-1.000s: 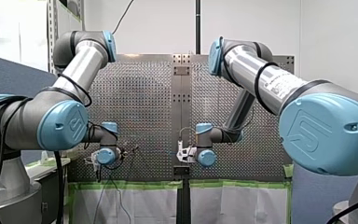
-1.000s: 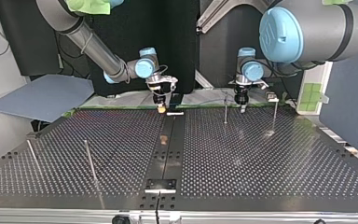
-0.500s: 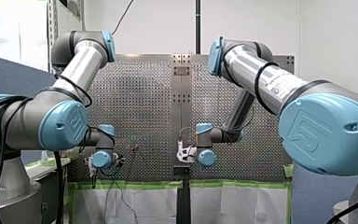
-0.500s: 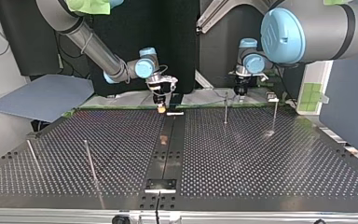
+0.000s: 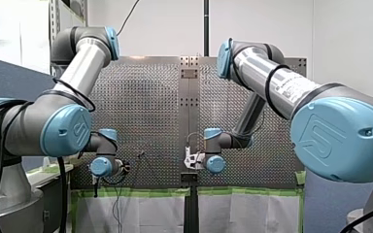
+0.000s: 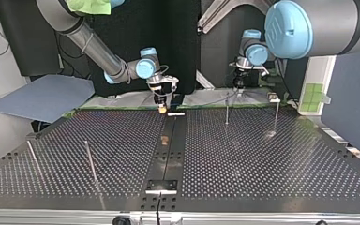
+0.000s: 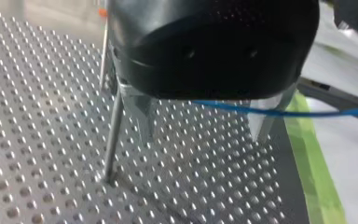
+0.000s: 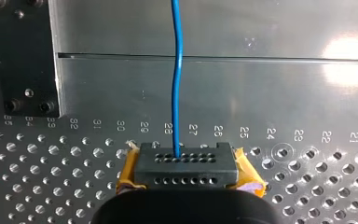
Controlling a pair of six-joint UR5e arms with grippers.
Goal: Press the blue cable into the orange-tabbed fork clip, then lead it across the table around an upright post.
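Note:
The blue cable [image 8: 177, 70] leaves the black fork clip with orange tabs [image 8: 186, 165] and runs straight away over the plate. My right gripper [image 6: 161, 104] stands right over that clip [image 6: 161, 110] at the far middle edge; its fingers are hidden. In the left wrist view the cable [image 7: 223, 108] crosses the wide gap between the two metal fingers [image 7: 140, 116] of my left gripper [image 7: 201, 137], which is open and above the plate. An upright post [image 7: 113, 130] stands just beside one finger. In the top view my left gripper [image 6: 239, 91] hangs behind that post [image 6: 227, 110].
A second post [image 6: 276, 115] stands at the top view's right, and two leaning posts [image 6: 90, 161] at its left. Green tape [image 7: 307, 177] lines the plate's edge by my left gripper. A grey-blue sheet [image 6: 42, 96] lies off the table at the top view's left.
My left gripper has drawn back from the plate towards the table's edge, behind the post, with the cable still across its gap. My right arm has not moved.

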